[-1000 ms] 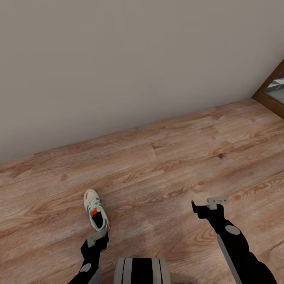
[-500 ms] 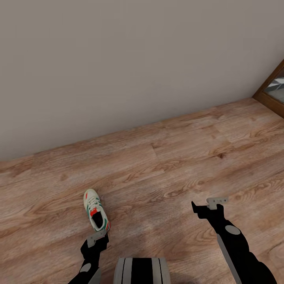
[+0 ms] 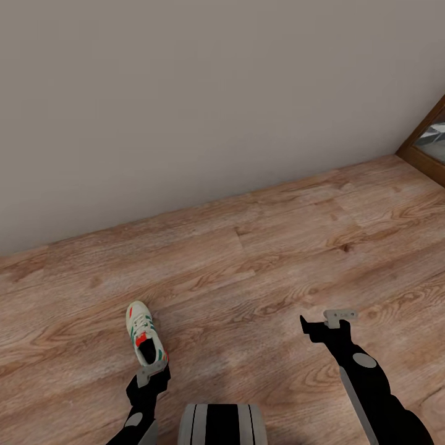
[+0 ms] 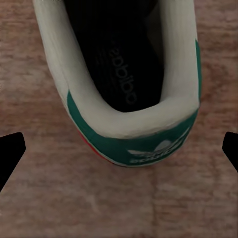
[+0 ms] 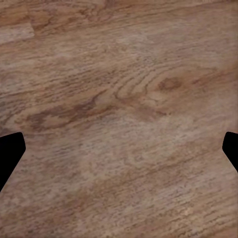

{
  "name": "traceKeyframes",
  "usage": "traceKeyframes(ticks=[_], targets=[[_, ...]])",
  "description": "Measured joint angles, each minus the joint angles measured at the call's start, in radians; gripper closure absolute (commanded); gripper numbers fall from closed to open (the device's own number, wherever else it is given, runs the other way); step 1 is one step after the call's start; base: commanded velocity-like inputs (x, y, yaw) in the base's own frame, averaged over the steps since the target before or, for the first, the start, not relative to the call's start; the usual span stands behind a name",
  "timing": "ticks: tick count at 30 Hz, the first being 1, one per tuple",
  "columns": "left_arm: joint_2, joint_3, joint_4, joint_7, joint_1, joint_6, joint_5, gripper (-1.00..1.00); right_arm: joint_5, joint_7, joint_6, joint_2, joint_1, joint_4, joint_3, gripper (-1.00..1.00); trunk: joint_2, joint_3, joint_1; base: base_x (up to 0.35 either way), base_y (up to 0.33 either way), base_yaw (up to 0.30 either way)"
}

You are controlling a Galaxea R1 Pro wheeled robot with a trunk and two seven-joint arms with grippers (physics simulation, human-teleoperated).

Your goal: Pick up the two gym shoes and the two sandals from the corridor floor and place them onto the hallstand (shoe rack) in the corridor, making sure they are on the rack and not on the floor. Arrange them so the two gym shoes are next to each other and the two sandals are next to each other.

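White gym shoe (image 3: 143,332), heel beneath spread left end effector (image 3: 152,372)

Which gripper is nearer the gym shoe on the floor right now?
Left. The left gripper sits right behind the heel of the gym shoe, jaws spread wide of the heel in its wrist view. The right gripper hangs open well off to the shoe's right over bare floor.

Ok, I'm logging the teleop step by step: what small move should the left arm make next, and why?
Probably lower the left gripper over the shoe's heel, then close. The shoe lies on the floor just ahead of it, and the wrist view shows the fingertips spread wide to either side of the heel, not touching it.
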Motion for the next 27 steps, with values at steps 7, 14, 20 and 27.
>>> traceKeyframes(ticks=[7,14,20,27], targets=[[0.001,0.0,0.0,0.0,0.001,-0.001,0.0,-1.0,0.0,0.0,0.0,0.0,0.0,0.0,0.0,-1.0,0.0,0.0,0.0,0.079,-0.001,0.0],[0.001,0.0,0.0,0.0,0.001,-0.002,0.0,-1.0,0.0,0.0,0.0,0.0,0.0,0.0,0.0,-1.0,0.0,0.0,0.0,0.087,0.0,0.0],[0.003,0.001,0.0,0.0,0.001,-0.002,0.001,-1.0,0.0,0.0,0.0,0.0,0.0,0.0,0.0,-1.0,0.0,0.0,0.0,0.015,0.0,0.0],[0.003,0.0,0.0,-0.002,0.001,-0.003,0.001,1.0,0.0,0.0,0.0,0.0,0.0,0.0,0.0,-1.0,0.0,0.0,0.0,0.002,0.0,0.0]])
